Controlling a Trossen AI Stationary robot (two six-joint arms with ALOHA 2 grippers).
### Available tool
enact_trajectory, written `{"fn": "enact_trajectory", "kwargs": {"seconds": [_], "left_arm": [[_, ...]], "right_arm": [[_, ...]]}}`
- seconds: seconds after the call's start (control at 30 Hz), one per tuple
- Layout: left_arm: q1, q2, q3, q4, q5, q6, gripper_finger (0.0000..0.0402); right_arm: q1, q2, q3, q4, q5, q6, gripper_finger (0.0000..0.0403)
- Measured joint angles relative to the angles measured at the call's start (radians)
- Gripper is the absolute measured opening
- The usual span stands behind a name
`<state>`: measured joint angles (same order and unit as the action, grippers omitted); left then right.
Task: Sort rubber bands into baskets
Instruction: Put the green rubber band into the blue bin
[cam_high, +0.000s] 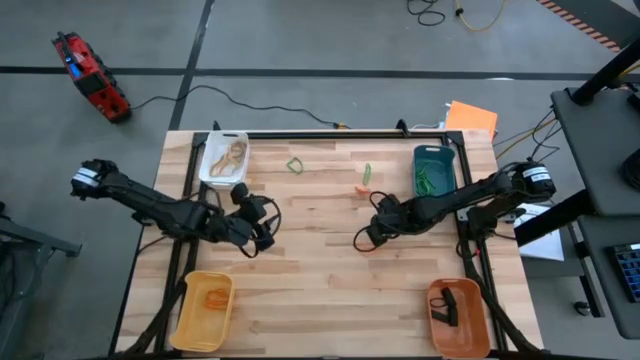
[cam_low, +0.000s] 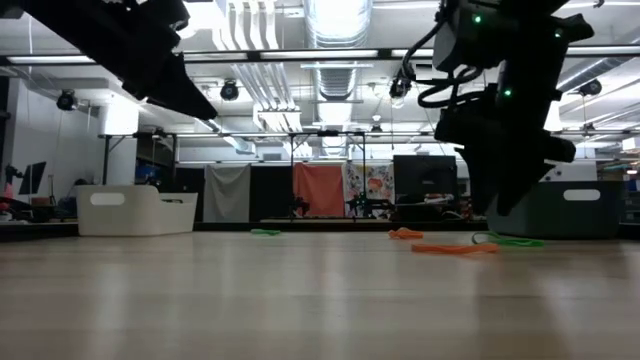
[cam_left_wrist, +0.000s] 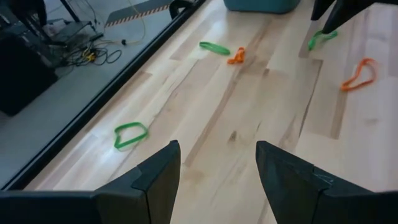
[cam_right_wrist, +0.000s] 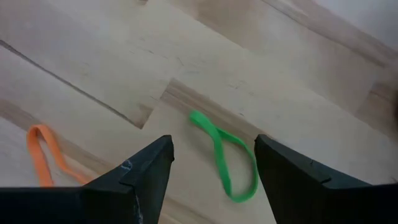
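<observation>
Four baskets sit at the worktop (cam_high: 320, 290) corners, each holding rubber bands. Loose bands (cam_high: 294, 165) lie along the far side between the two far baskets. Both pincers hover mid-worktop, left (cam_high: 262, 232) and right (cam_high: 368, 235).

Surface: my pale wooden plank table (cam_high: 320, 290).
Far corners: white plastic basket (cam_high: 223, 158) left, teal plastic basket (cam_high: 434, 170) right.
Near corners: yellow basket (cam_high: 203, 309) left, orange basket (cam_high: 459, 317) right.
Loose between the far baskets: green rubber bands (cam_high: 294, 165) and an orange rubber band (cam_high: 361, 187).
</observation>
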<state>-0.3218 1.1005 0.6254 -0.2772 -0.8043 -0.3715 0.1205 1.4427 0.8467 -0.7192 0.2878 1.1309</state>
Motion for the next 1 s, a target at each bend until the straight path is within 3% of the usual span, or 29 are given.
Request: {"fn": "enact_trajectory", "kwargs": {"seconds": [0.43, 0.83, 1.0], "left_arm": [[0.001, 0.077, 0.004, 0.051, -0.01, -0.001, 0.0194], [0.001, 0.079, 0.023, 0.056, -0.024, 0.018, 0.0194], [0.001, 0.081, 0.024, 0.062, -0.025, 0.018, 0.0194]], "right_arm": [[-0.001, 0.007, 0.0, 0.006, 0.0, -0.167, 0.0219], [-0.001, 0.155, 0.003, 0.037, 0.0, -0.2, 0.0218], [0.0, 0.169, 0.004, 0.053, -0.003, -0.2, 0.0181]]}}
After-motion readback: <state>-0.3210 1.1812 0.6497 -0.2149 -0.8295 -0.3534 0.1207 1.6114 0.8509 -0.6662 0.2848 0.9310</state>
